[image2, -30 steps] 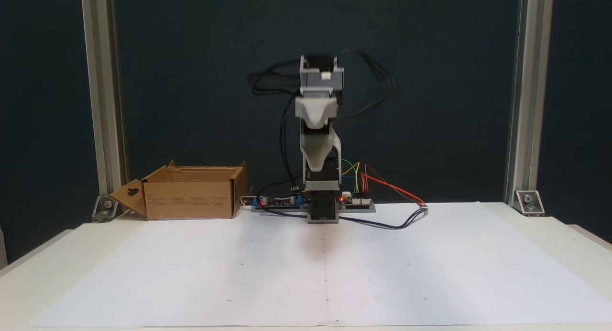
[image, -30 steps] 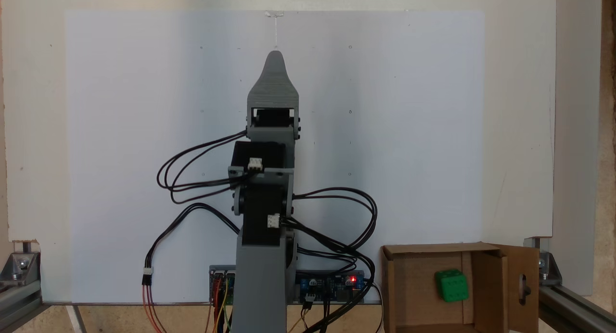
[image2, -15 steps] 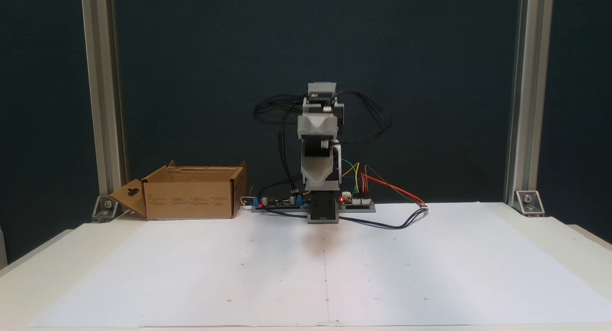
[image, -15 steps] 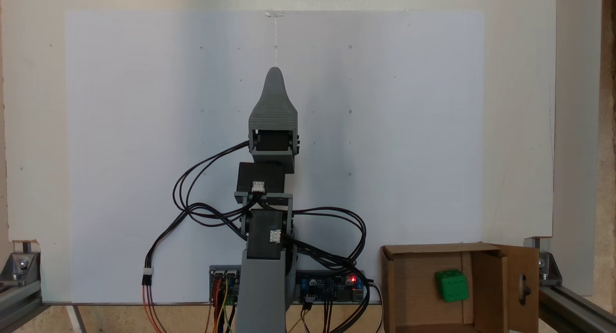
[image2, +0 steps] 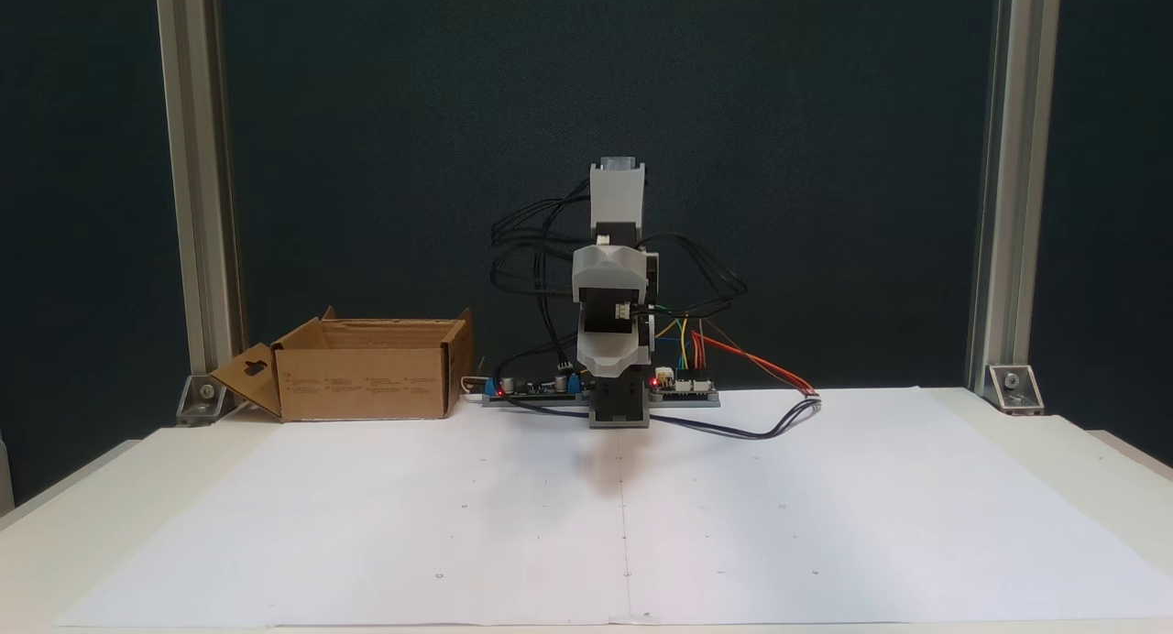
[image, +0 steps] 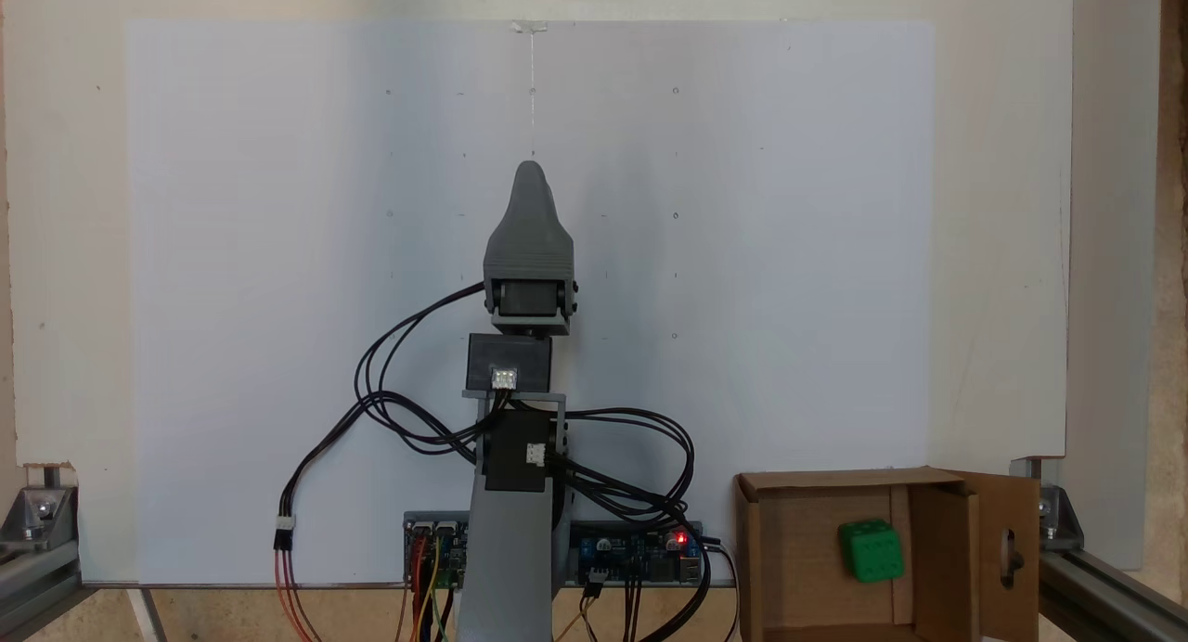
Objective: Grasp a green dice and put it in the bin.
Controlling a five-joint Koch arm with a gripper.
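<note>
Nearest in a fixed view: white paper sheet [image2: 623, 524] spread flat over the table [image2: 55, 515]. Behind its far edge, arm base [image2: 619, 405] flanked by circuit boards [image2: 683, 391] with a red light on, coloured wires [image2: 751, 364] trailing right.

Above the base, arm folded on itself, with the gripper [image2: 612, 370] pointing nearly level away from the base. Seen from above in the other fixed view, gripper [image: 531, 171] as one grey tapering shape aimed at the far end of the sheet [image: 278, 252]. Jaws one above the other in the front view, overlapping from above; can't tell if fingers apart or together. Nothing seen between them.

Left of the base in the front view, bin [image2: 367, 377] standing on the table with flaps up, keyhole flap [image2: 246, 379] splayed outward.

From above, bin [image: 835, 481] at lower right, keyhole flap [image: 1007, 554] on its right side. Green dice [image: 871, 550] lying on the bin's floor, toward the right inner wall, well apart from the fingers and off to their side.

Farthest back in the front view, aluminium posts [image2: 188, 176] and dark backdrop [image2: 412, 112].
</note>
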